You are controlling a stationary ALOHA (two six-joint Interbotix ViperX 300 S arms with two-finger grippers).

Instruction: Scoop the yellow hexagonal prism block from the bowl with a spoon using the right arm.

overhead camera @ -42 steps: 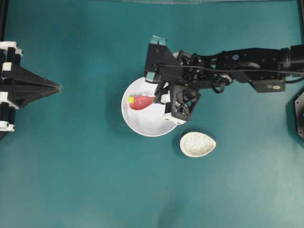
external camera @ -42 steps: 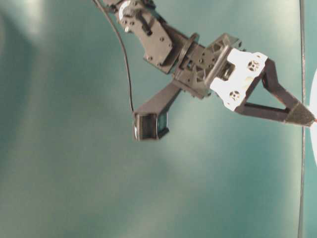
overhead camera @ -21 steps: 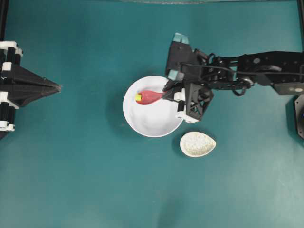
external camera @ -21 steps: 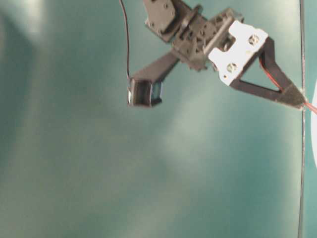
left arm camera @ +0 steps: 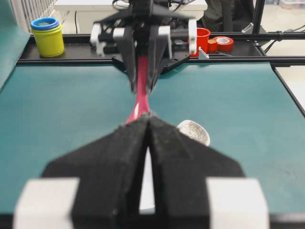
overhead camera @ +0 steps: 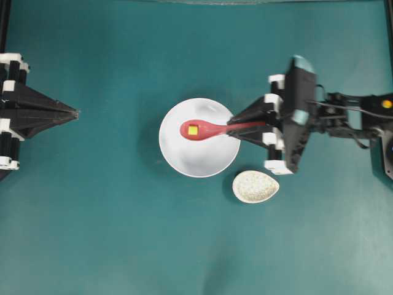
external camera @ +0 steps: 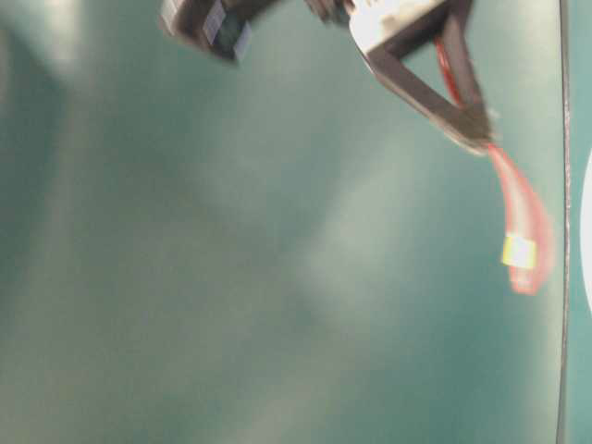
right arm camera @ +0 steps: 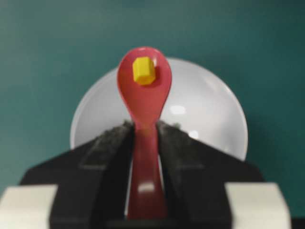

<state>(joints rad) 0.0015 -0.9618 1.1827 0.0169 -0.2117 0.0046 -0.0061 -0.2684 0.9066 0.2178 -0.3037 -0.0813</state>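
- The right gripper (right arm camera: 144, 143) is clamped on the handle of the pink-red spoon (overhead camera: 212, 129), keeping its scoop level so the load doesn't roll off.
- The yellow hexagonal prism block (right arm camera: 143, 71) sits in the scoop, over the white bowl (overhead camera: 199, 161), which looks empty.
- The left gripper (left arm camera: 148, 125) is parked with its jaws together, holding nothing.
- The speckled spoon rest (overhead camera: 255, 187) lies bare beside the bowl.

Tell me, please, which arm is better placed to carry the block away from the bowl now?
The right. Its gripper already clamps the spoon handle, with the block in the scoop above the bowl. The left gripper is shut, empty, and far off.
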